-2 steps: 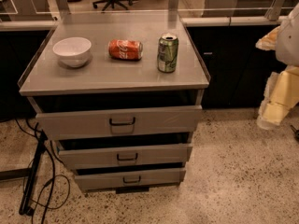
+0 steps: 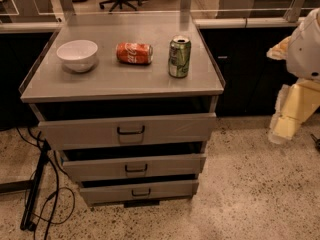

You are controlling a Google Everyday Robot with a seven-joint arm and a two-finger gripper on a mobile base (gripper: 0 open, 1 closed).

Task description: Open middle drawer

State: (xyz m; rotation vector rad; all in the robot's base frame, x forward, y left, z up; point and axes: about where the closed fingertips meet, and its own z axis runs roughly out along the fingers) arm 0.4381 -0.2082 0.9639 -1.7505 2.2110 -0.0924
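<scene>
The grey metal cabinet has three drawer fronts stacked below its top. The middle drawer point(image 2: 165, 165) is the mid-sized front, with a small black loop handle point(image 2: 136, 169) at its centre. It stands slightly out from the cabinet, with a dark gap above it. The taller top drawer point(image 2: 170, 129) and the smaller bottom drawer point(image 2: 170, 190) sit above and below it. My gripper point(image 2: 282, 129), cream-coloured, hangs at the right edge of the view, well to the right of the cabinet and higher than the cabinet top. It touches nothing.
On the cabinet top point(image 2: 100, 81) stand a white bowl point(image 2: 77, 55), a red can lying on its side point(image 2: 134, 53) and an upright green can point(image 2: 179, 56). Black cables point(image 2: 37, 194) lie on the speckled floor at the left. Dark counters run behind.
</scene>
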